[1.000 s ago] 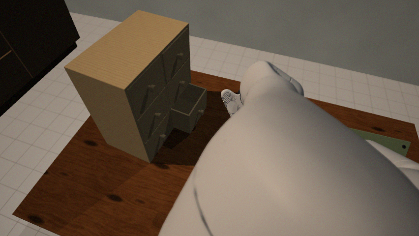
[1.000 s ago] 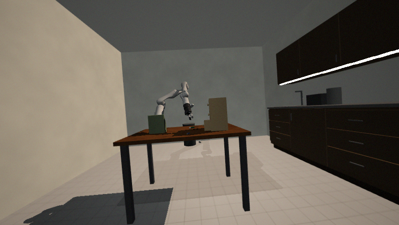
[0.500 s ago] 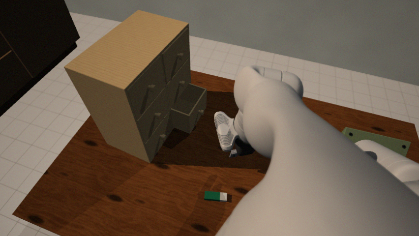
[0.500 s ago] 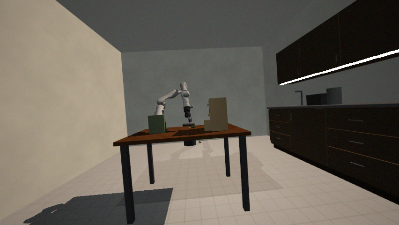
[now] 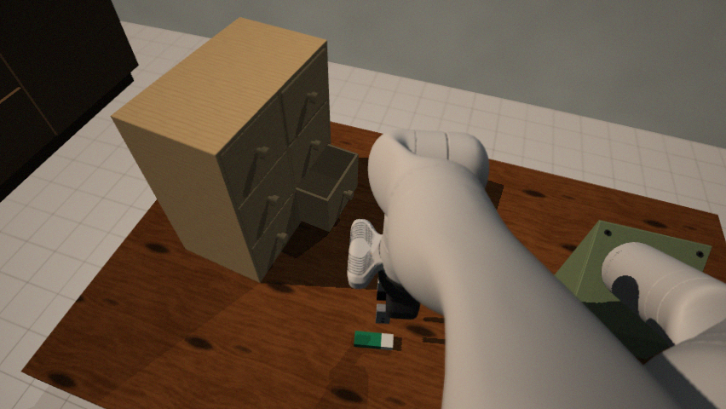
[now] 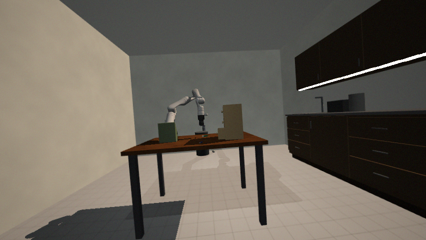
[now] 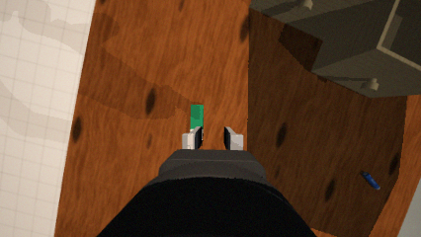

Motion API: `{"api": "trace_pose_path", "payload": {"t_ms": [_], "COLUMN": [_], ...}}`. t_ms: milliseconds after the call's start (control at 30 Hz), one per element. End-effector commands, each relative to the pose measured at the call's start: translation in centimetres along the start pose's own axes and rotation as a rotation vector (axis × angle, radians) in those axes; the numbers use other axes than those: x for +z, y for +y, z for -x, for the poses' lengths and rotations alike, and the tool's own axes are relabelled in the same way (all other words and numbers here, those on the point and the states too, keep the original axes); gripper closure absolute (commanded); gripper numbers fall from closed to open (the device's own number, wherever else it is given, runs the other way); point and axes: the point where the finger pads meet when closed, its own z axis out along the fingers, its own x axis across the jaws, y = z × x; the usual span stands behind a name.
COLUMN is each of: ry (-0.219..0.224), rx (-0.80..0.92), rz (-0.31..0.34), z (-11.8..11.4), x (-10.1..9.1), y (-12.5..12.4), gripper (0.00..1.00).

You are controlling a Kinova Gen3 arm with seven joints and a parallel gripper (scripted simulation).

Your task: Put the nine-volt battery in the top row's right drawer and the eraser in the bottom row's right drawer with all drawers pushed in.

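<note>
White arm links (image 5: 472,244) (image 6: 180,102) fill the foreground of your top view, so you lose part of the table (image 5: 167,325) (image 6: 193,146) (image 7: 138,188) behind them. Your two-finger gripper (image 5: 383,314) (image 6: 203,128) (image 7: 212,134) points down with its fingers parted fairly wide and nothing between them. You have the green-and-white eraser (image 5: 368,339) (image 6: 204,135) (image 7: 197,117) lying on the table, well apart from the chest (image 5: 187,86) (image 6: 234,122) (image 7: 277,10); in your wrist view one finger overlaps its white end.

Your bottom-row right drawer (image 5: 312,210) (image 6: 221,133) (image 7: 346,64) is out and looks level, and you can see nothing in the visible part of its inside. The other five are in. You cannot make out the nine-volt battery in any view, so you cannot tell whether it already sits in the closed top-row right drawer (image 5: 307,101).

For the eraser, I judge you still need to line up, grip it, drop it in and push the drawer home without shifting the chest. Leave the small blue object (image 6: 200,142) (image 7: 371,181) where it lies.

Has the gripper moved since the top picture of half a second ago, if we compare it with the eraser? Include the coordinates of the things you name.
Yes. In the top view, the gripper (image 5: 383,312) (image 6: 203,128) (image 7: 212,134) is now closer to the eraser (image 5: 367,339) (image 6: 205,136) (image 7: 197,117), which has not moved.
</note>
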Motion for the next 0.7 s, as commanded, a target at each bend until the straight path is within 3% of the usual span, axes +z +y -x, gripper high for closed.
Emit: {"api": "trace_pose_path", "payload": {"t_ms": [0,300,667], "ry": [-0.002,-0.049,-0.058], "rx": [-0.003,0.017,0.021], "rz": [-0.005,-0.022,-0.025], "z": [0.3,2.2,2.6], "x": [-0.1,-0.2,-0.2], "y": [-0.2,-0.8,-0.9], "gripper": [0.33,0.33,0.33]}}
